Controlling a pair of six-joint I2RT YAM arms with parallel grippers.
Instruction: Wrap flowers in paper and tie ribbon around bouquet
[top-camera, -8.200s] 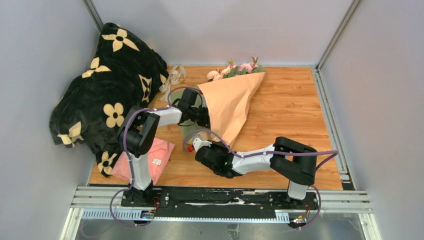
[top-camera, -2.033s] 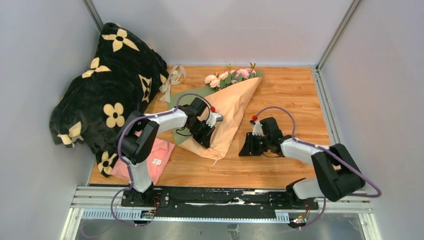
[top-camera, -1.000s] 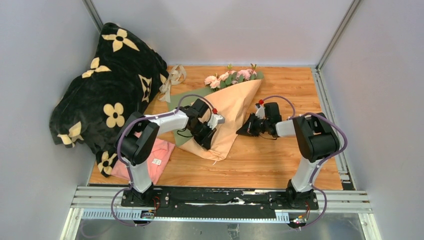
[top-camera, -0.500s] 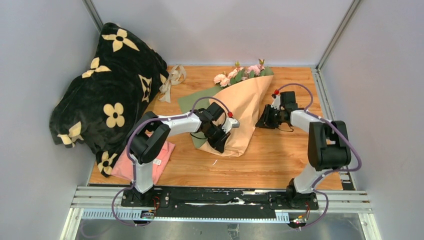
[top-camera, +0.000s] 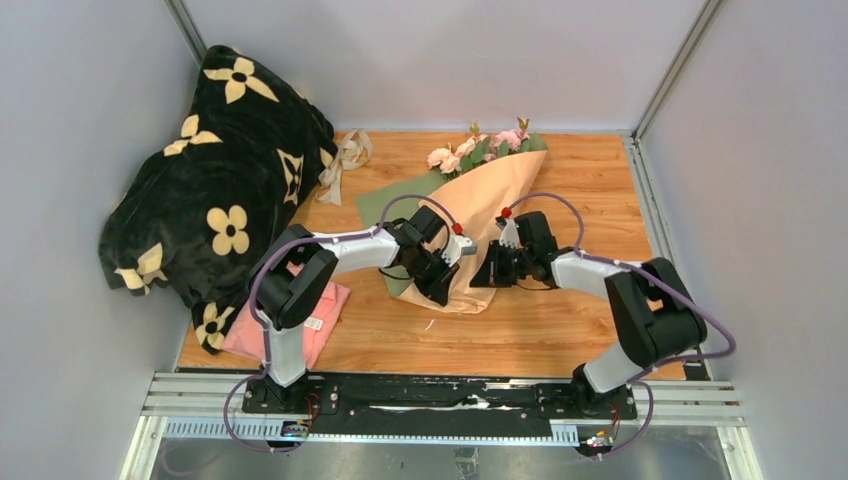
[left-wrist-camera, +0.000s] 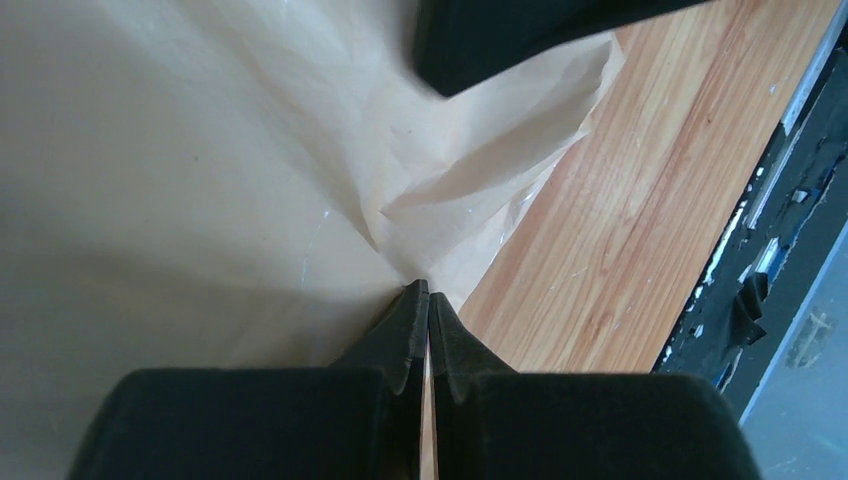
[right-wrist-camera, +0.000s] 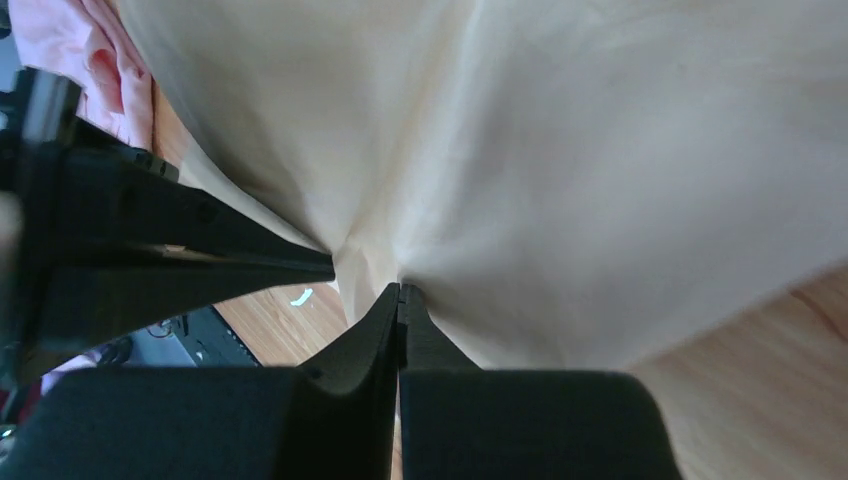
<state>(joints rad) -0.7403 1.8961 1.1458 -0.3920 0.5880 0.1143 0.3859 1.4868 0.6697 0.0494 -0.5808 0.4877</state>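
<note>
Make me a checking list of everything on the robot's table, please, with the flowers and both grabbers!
Surface: wooden table; one tiny white speck near the cone's tip.
Job's things: flowers poke out of the far end of the paper, which is rolled into a cone and lying down, with a green flap showing on its left. The ribbon lies loose beside the blanket, not yet tied.
Clutter: black blanket at far left; pink cloth under the left arm.
Grippers: left gripper and right gripper are both shut, pinching the paper near the cone's narrow end.
Cables: purple cables loop over both arms; no snag seen.
Surroundings: grey walls; metal rail at the near edge.
</note>
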